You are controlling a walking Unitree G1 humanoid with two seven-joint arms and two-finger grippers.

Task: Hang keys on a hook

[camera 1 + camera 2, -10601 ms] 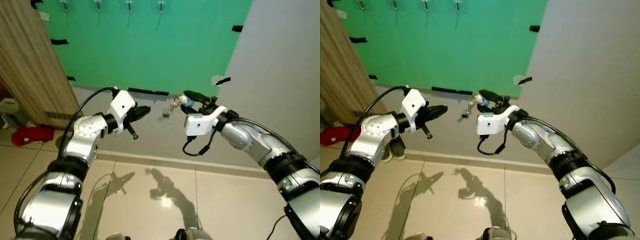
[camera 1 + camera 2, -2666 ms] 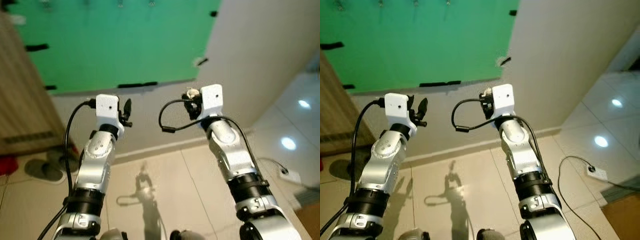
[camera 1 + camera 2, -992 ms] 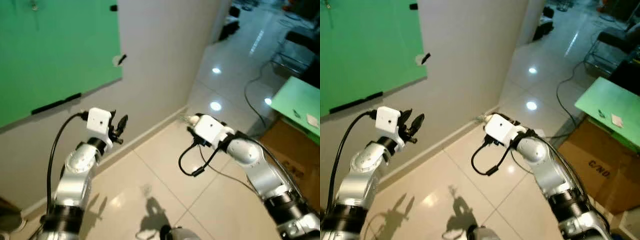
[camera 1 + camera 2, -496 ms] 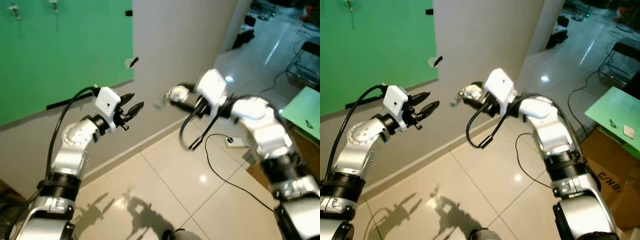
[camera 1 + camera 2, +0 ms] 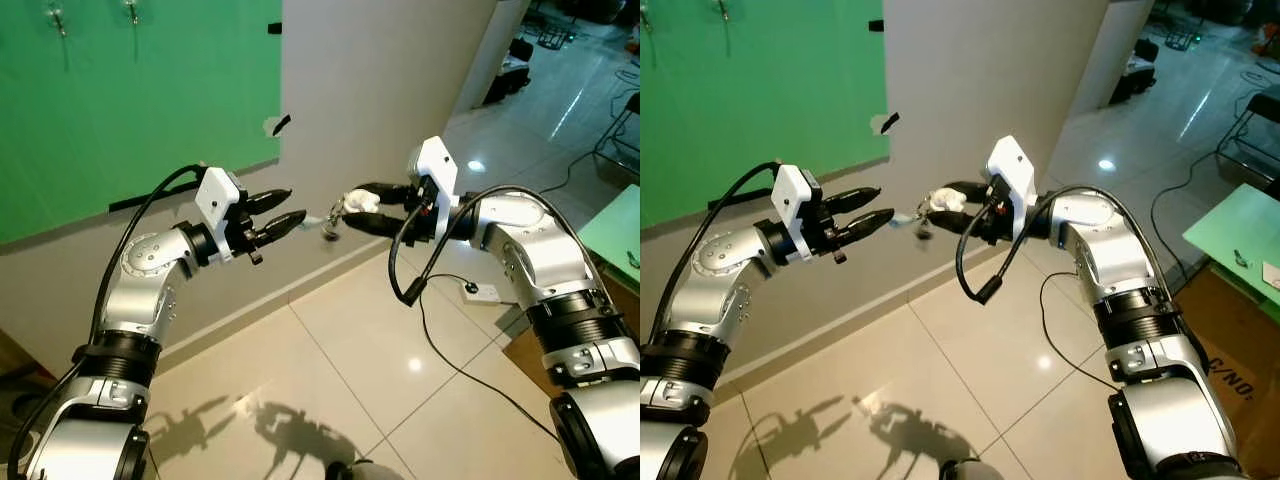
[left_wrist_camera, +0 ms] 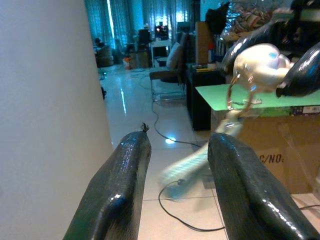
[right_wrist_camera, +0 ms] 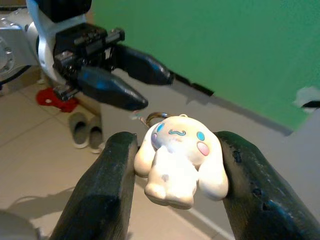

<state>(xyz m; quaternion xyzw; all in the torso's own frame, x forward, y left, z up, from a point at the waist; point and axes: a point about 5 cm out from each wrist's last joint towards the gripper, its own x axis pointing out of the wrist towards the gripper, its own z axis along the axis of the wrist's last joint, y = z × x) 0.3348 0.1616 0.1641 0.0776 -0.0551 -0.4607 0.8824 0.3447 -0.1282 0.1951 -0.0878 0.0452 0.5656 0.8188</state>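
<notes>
The right tool [image 5: 352, 206] is clamped on a smooth white charm [image 7: 179, 160] with a small face, one black finger on each side of it. A key ring and keys [image 5: 331, 222] hang from the charm toward the left tool; in the left wrist view the dangling part is blurred. The whole bunch is held up in the air in front of a pale wall [image 5: 380, 90], above the tiled floor [image 5: 330, 380].

The left tool [image 5: 292, 206] points at the keys from the robot's left, its two fingers apart. Its tips are just beside the hanging ring, and I cannot tell whether they touch it. In the right wrist view the left tool's fingers [image 7: 107, 87] sit just beyond the charm.

A green panel [image 5: 150, 90] covers the wall on the left, fixed with strips of black tape. Two hooks [image 5: 58, 18] show at its top edge, well above and to the left of both tools and the keys.

A black cable [image 5: 415, 275] loops under the right arm. Another cable runs across the floor to a white socket block [image 5: 485, 293] near the wall's corner. In the right wrist view a pair of slippers [image 7: 82, 131] and something red [image 7: 55, 99] lie on the floor by the wall.
</notes>
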